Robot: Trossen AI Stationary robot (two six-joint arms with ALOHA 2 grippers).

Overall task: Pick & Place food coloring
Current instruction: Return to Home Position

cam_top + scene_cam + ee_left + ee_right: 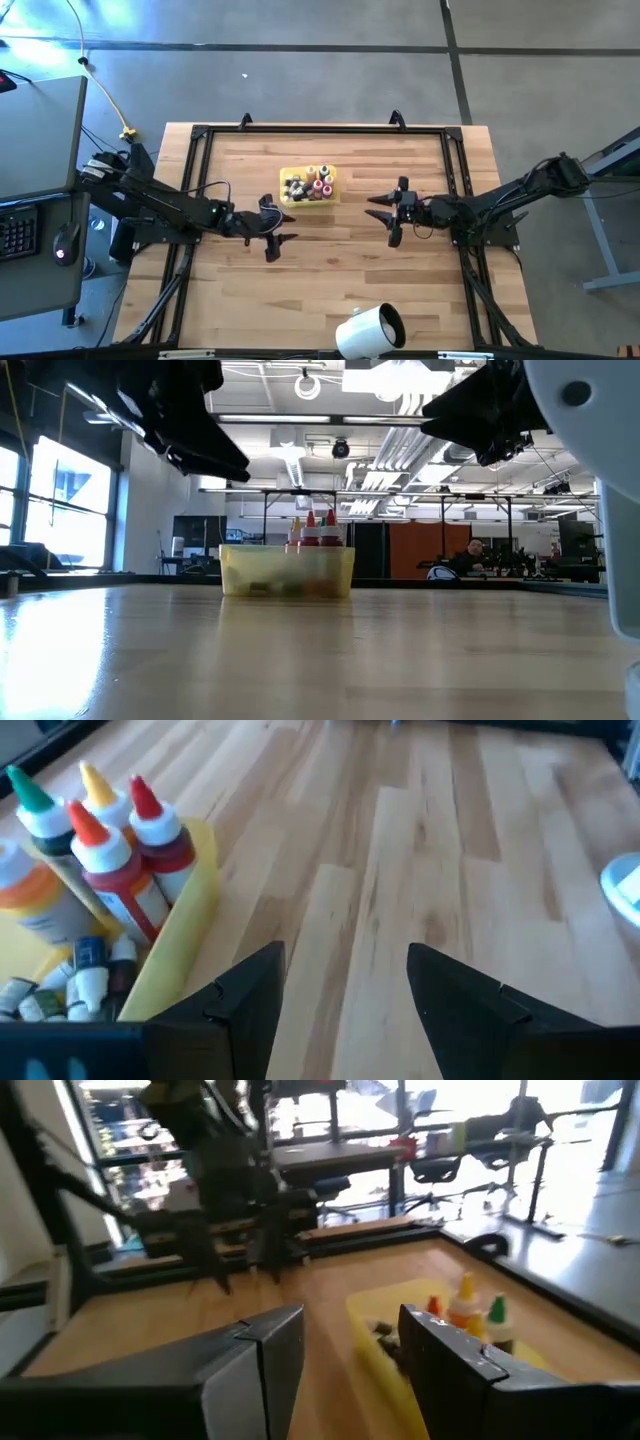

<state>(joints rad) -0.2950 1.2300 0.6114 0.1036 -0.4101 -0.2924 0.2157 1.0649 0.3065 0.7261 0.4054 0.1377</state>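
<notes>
Currently: both arms hang above the worktop [330,285], clear of its surface.
Left gripper [284,228]: fingers partly open, nothing between them, touching nothing; the wrist view shows bare wood in the gap [345,990].
Left gripper position: toward the left edge from centre, just beside the yellow tray [309,203] on its near-edge side.
Right gripper [382,220]: fingers also partly open, empty, no contact [350,1350].
Right gripper position: toward the right edge from centre, near the tray but apart from it.
Food coloring [310,183]: all visible pieces are inside the yellow tray [185,910]. Taller bottles [110,870] stand upright with red, orange, yellow and green caps; small ones lie on the tray floor.
Tray position: mid-worktop, closer to the far edge, flat on the wood [285,572].
White cylinder [368,330]: at the near edge, well apart from the tray.
</notes>
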